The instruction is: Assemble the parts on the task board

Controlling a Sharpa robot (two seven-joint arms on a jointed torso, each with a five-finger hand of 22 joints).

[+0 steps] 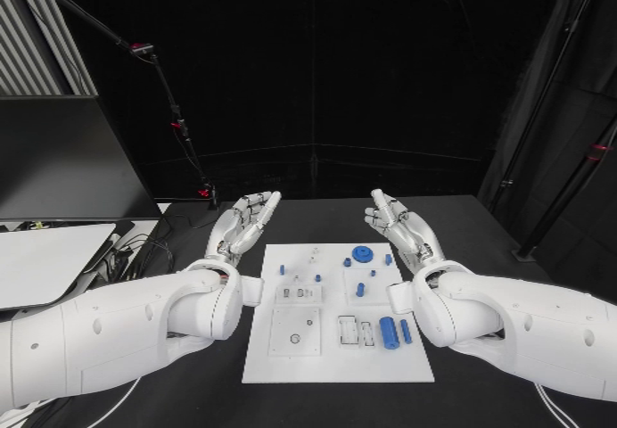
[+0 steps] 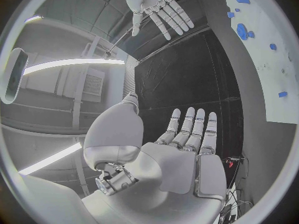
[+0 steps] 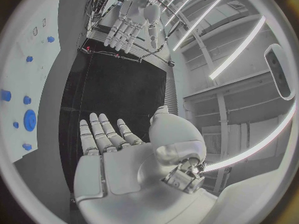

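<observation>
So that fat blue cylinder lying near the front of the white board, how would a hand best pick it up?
Probably by its middle, from above, with a thumb and a finger on its long curved sides. The blue cylinder lies flat on the task board, beside a thinner blue rod, so space on that side looks tight. The right hand is open and on the cylinder's side of the board.
</observation>
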